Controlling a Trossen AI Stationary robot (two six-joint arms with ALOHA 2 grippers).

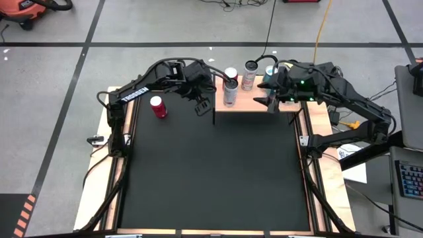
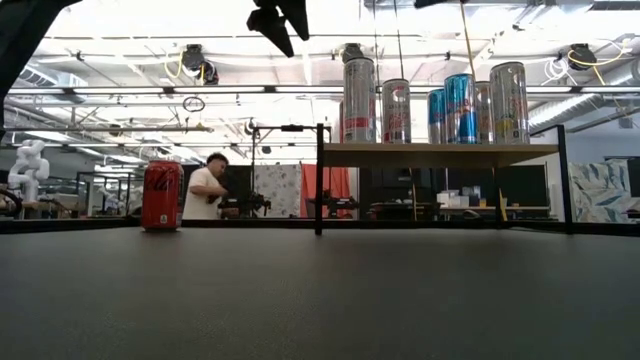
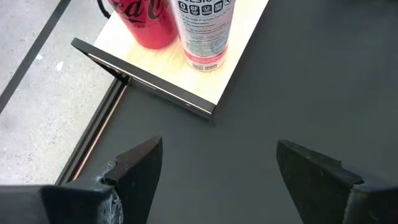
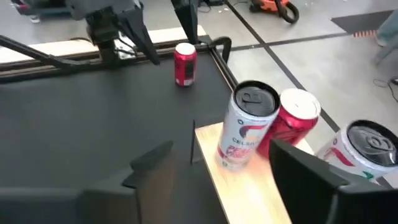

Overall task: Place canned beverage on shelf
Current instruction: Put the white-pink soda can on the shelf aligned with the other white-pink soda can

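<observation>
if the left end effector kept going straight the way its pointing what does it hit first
Probably the shelf edge, then the white can standing on it; the left end effector is open with only bare table between, though depth is unclear.

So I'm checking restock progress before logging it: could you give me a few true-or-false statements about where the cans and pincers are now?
1. A red can stands on the black table, off the shelf. True.
2. The shelf is bare. False: several cans stand on it, a white can among them.
3. The left pincer holds a can. False: it is open and holds nothing.
4. The right pincer is open by the shelf. True.
</observation>
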